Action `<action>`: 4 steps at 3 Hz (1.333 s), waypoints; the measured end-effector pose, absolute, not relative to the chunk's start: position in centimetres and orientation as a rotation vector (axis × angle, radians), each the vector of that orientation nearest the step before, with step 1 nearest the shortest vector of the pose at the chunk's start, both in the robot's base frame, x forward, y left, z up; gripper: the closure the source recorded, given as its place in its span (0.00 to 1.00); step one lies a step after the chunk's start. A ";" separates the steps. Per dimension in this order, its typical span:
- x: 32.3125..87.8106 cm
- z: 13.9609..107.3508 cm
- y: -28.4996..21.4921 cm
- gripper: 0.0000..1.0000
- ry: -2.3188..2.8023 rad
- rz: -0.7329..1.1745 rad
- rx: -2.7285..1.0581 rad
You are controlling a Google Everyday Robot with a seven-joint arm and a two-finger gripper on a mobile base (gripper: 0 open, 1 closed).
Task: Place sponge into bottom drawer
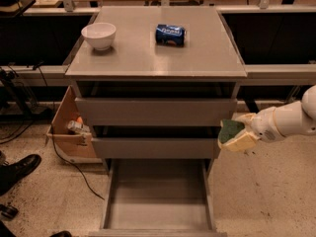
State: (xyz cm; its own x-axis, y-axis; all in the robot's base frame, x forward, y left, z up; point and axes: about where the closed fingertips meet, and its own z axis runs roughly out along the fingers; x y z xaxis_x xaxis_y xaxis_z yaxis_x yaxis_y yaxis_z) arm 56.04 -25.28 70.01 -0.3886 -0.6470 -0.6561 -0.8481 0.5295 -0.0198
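My gripper (239, 132) comes in from the right on a white arm, level with the middle drawer front, and is shut on the sponge (230, 130). The sponge shows its dark green scrub face between my pale yellow fingers. It hangs just off the cabinet's right front corner. The bottom drawer (157, 215) is pulled out toward me, a wide grey tray with a bare floor, below and to the left of the sponge.
On the cabinet top (148, 58) stand a white bowl (98, 35) and a blue can (170, 34) lying on its side. A cardboard box (69, 132) sits left of the cabinet, with cables and a dark shoe (17, 169) on the floor.
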 end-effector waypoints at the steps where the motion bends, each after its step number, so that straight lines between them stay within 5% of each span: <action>1: 55.8 64.3 -26.5 1.00 2.191 0.356 -1.255; 4: 56.6 39.9 -30.9 1.00 2.322 0.314 -1.331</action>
